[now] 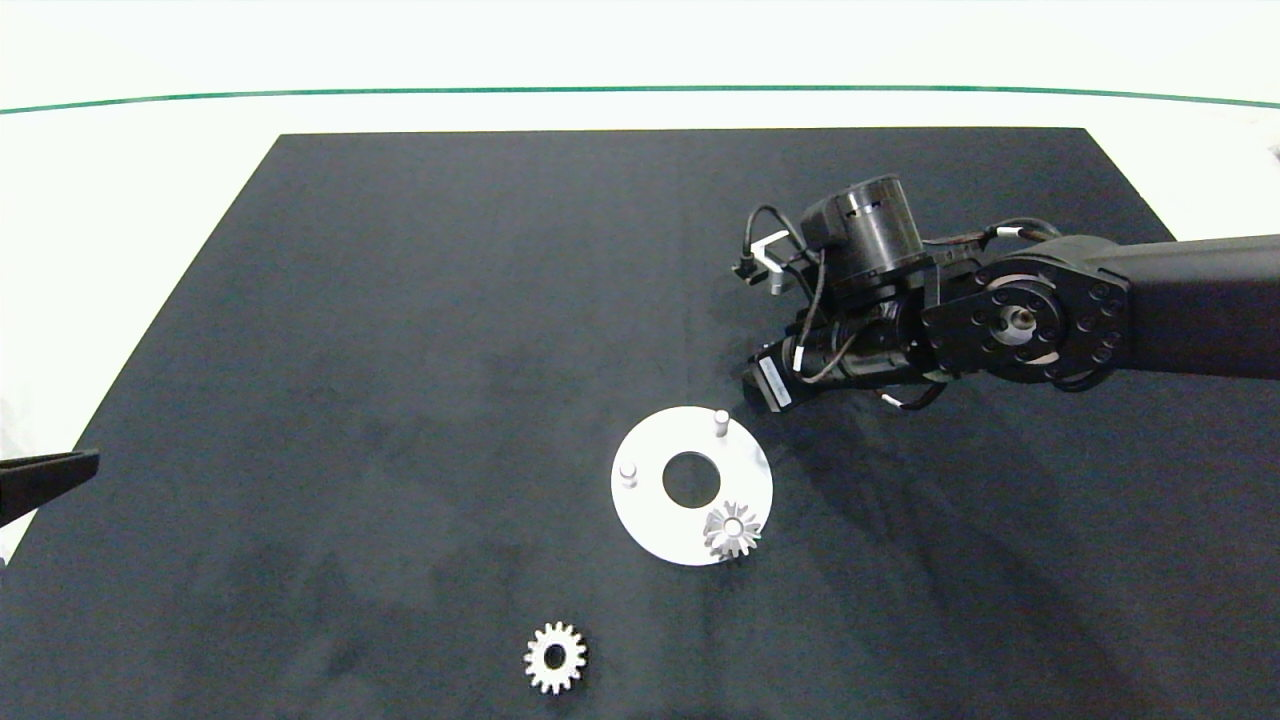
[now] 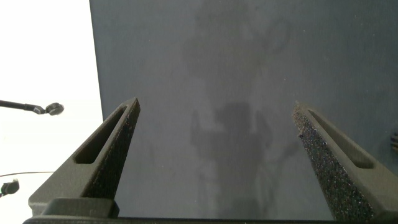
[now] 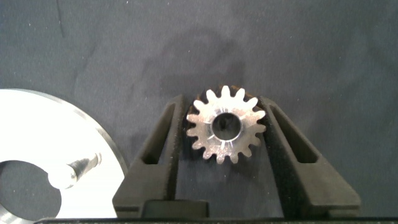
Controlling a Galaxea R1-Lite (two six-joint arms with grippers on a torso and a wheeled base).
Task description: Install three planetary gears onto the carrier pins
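The white carrier plate lies at mid-table with two bare carrier pins standing on it. One planetary gear sits on the third pin at the plate's near right. A second gear lies loose on the mat near the front edge. My right gripper is shut on a third gear, held flat above the mat just beyond the plate, with one pin showing beside it. In the head view the right arm hides that gear. My left gripper is open and empty.
A black mat covers the white table, with a green line along the far side. The left gripper stays at the mat's left edge, far from the plate.
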